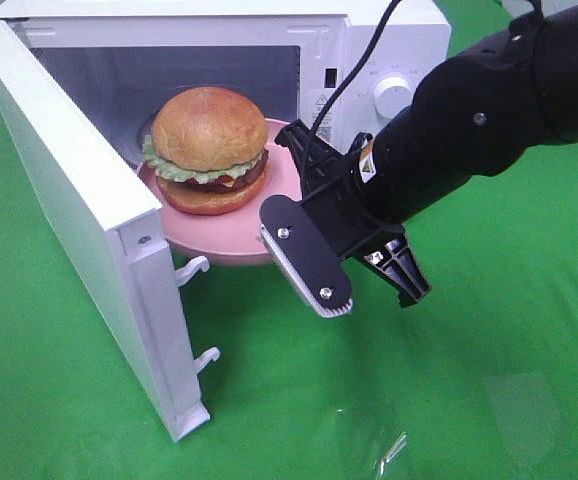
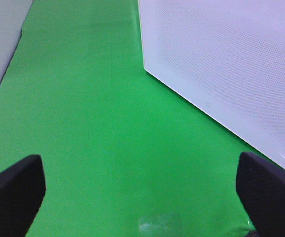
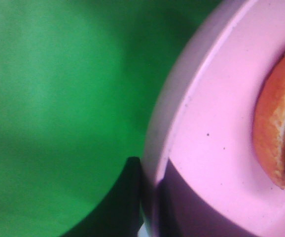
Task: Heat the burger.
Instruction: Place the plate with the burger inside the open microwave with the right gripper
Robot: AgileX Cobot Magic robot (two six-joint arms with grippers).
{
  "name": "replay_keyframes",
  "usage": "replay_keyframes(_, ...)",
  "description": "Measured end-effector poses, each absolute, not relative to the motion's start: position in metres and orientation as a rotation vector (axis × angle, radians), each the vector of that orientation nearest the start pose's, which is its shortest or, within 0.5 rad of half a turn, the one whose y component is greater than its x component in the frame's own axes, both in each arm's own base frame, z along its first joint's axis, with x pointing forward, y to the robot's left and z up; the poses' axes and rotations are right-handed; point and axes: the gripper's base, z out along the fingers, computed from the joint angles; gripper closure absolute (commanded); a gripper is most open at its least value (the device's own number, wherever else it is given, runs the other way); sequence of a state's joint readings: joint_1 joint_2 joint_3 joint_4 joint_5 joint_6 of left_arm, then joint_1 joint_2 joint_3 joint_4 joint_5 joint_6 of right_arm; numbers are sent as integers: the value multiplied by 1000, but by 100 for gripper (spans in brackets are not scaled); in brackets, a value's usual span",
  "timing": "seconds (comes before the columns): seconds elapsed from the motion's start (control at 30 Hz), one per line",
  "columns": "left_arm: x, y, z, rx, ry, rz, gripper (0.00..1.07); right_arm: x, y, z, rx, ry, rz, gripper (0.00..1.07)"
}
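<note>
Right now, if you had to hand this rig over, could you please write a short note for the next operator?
Left gripper: open, empty, above the green cloth beside the door.
Right gripper: shut on the rim of the plate.
Burger: on the plate, at the mouth of the microwave; the plate's front edge sticks out.
Done: door open, plate partly in.
Left: push the plate fully in, let go, back out, close the door, start heating.

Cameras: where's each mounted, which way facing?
Exterior high: mounted high, looking down at microwave, burger, pink plate; right gripper shows.
Left wrist: on left arm, facing green cloth, microwave door; open left gripper shows.
Right wrist: on right arm, facing plate rim, burger; fingers grip rim.
Shared: exterior, right wrist both show burger, plate.
</note>
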State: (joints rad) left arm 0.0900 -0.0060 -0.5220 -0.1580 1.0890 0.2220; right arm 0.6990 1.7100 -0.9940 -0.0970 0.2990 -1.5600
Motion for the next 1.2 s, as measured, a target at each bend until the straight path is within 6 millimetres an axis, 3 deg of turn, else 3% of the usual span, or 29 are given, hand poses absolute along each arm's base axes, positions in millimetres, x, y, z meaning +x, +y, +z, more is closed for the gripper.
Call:
replay_keyframes(0.27, -9, -14, 282, 147, 2029, 7, 9, 281, 234, 197, -2308, 999, -422, 107)
replay_keyframes(1.2, -9, -14, 282, 147, 2029, 7, 9, 321, 269, 175, -2308, 1028, -394, 107)
